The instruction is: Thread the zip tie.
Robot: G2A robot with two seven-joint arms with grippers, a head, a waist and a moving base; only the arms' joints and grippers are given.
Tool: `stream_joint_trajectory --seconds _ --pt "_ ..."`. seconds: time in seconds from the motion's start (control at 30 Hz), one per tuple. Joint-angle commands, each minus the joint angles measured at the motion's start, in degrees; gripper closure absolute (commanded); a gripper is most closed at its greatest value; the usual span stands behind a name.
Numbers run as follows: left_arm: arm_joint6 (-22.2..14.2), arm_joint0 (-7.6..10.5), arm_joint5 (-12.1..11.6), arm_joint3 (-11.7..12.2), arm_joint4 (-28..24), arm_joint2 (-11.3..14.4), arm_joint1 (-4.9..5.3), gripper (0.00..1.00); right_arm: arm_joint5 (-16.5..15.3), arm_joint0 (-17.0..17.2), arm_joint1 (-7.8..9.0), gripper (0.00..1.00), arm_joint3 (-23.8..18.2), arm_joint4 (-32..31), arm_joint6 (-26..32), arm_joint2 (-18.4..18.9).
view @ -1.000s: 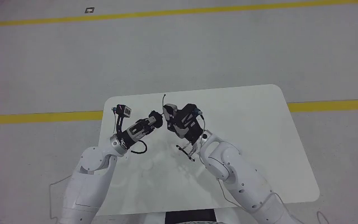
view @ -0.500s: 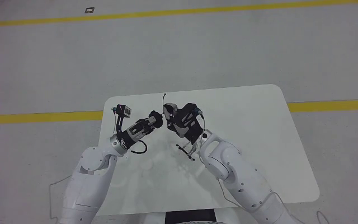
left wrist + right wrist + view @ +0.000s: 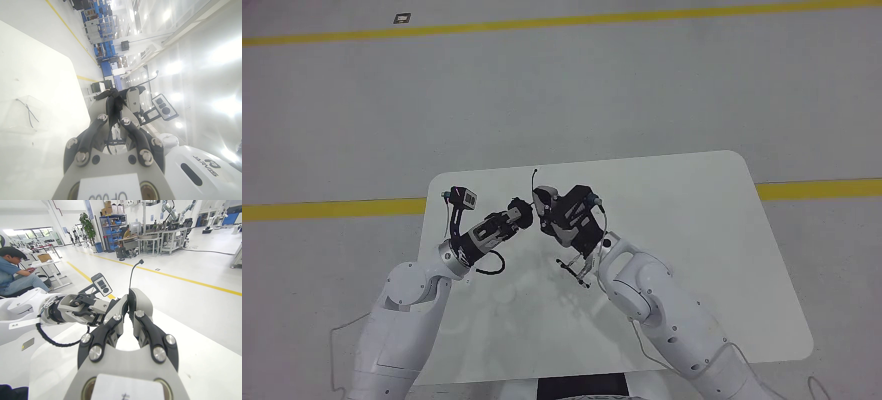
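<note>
Above the white table (image 3: 692, 250) my two grippers meet tip to tip. My right gripper (image 3: 129, 306) is shut on a thin black zip tie (image 3: 130, 275), whose strap rises from between the pads and ends in a small head. From the top view the zip tie (image 3: 534, 180) sticks up beyond the joined grippers. My left gripper (image 3: 113, 102) is shut too, with a black end of the tie pinched at its fingertips, pressed against the right gripper (image 3: 133, 98). From above, the left gripper (image 3: 521, 213) comes from the left and the right gripper (image 3: 541, 206) from the right.
A clear flat bag (image 3: 24, 115) with spare black zip ties (image 3: 573, 269) lies on the table below the right forearm. The table's rounded edge (image 3: 742, 165) is at the far right. Yellow floor lines (image 3: 542, 22) run beyond the table.
</note>
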State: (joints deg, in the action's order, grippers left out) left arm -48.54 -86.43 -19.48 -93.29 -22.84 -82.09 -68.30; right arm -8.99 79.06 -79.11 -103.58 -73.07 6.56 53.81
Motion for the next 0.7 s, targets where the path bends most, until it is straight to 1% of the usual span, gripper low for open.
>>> stream_joint_trajectory --seconds 0.0,0.4,0.67 --pt "0.0 0.0 0.0 0.0 0.0 0.0 0.0 1.0 0.0 0.01 0.01 1.0 0.05 0.01 0.03 0.11" --pt "0.0 0.0 0.0 0.0 0.0 0.0 0.0 1.0 0.05 0.67 0.16 1.0 -0.25 -0.09 0.43 0.75" --pt "0.0 0.0 0.0 0.0 0.0 0.0 0.0 1.0 0.02 0.29 -0.07 1.0 0.59 1.07 -0.01 -0.03"
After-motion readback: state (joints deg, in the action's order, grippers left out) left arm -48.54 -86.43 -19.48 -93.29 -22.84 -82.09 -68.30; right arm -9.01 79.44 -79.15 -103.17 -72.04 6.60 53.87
